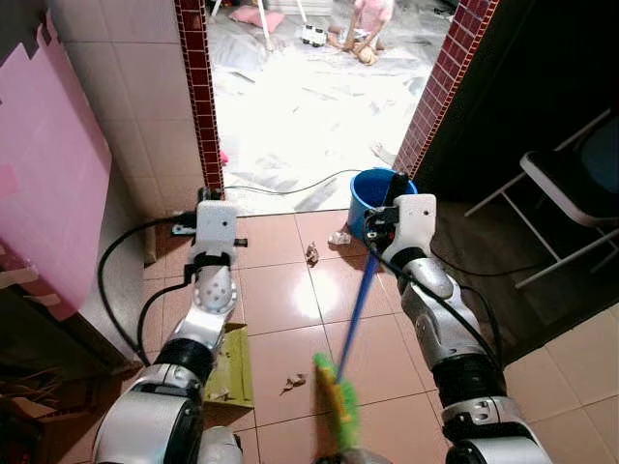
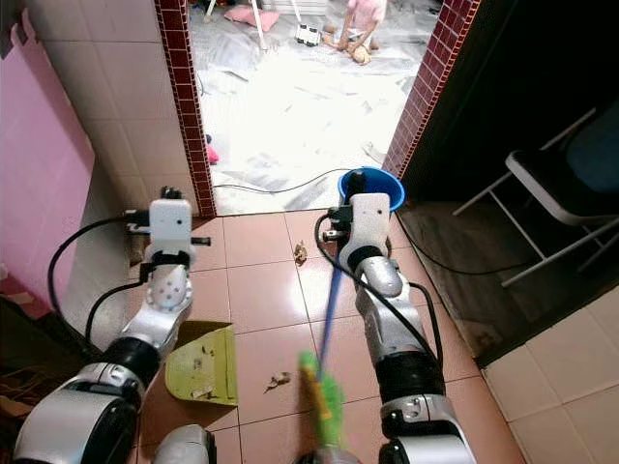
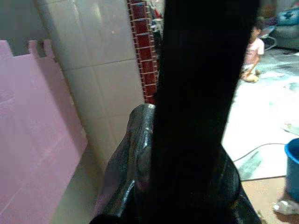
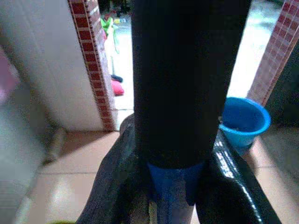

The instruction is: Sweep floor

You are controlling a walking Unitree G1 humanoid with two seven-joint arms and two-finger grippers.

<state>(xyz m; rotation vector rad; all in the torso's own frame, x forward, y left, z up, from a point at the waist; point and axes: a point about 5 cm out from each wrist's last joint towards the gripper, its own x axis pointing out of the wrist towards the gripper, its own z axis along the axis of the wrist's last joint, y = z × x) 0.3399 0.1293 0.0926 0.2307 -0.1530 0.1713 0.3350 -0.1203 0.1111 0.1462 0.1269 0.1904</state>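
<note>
**Broom and dustpan held over a littered tile floor**

The right gripper [image 1: 379, 230] pinches the blue handle of the broom [image 1: 356, 304]; in the right wrist view its fingers [image 4: 233, 186] close around the blue shaft. The handle slopes down toward the robot, ending in green bristles [image 1: 336, 398] near the bottom edge of the head view.

The left gripper [image 1: 198, 230] is out over the tiles near the wall. In the left wrist view a black handle runs between its fingers [image 3: 135, 158], and they look closed on it, though I cannot tell for sure. The yellow-green dustpan [image 2: 203, 363] lies on the floor below the left arm, left of the bristles.

One scrap [image 1: 293, 383] lies between dustpan and bristles, just beside the bristles. Another scrap [image 1: 312, 253] and a white crumpled bit [image 1: 339, 237] lie farther out, left of the handle's upper end, near the blue bucket [image 1: 372, 193] at the doorway. A person [image 1: 366, 24] sits in the far room.
</note>
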